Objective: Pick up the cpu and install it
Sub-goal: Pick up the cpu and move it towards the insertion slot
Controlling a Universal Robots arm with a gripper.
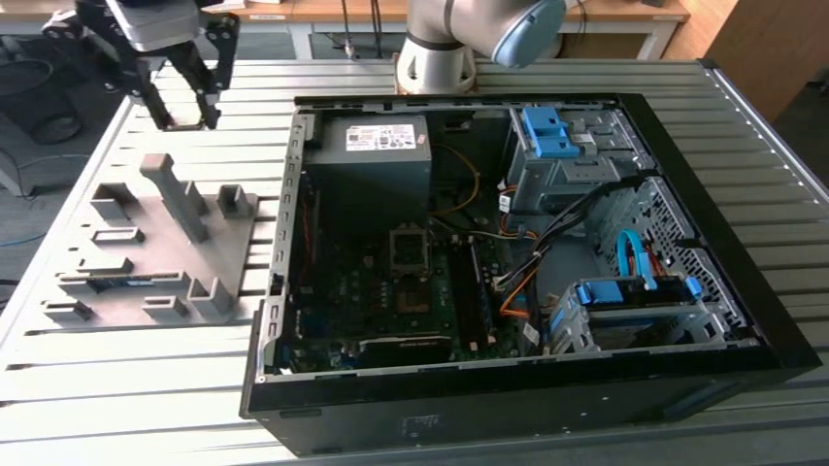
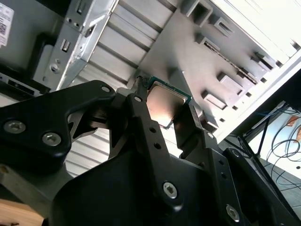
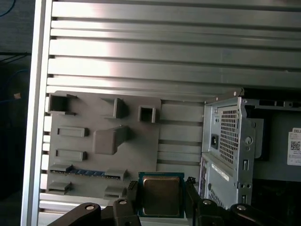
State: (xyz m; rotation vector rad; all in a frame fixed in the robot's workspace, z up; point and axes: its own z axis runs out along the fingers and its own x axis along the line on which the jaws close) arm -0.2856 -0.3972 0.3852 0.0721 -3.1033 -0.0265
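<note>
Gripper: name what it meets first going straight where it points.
Probably the edge of the grey fixture plate near the computer case, or the slatted table beside it; the held cpu hides the exact spot.

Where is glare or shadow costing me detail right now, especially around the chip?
Second wrist view: the corner beyond the fixture plate is blown out white; the cpu, clamped in the gripper, carries a warm sheen but its edges read clearly. First wrist view: a bright glare band across the table slats, the cpu evenly lit. Exterior view: the computer case interior sits in deep shadow.
</note>
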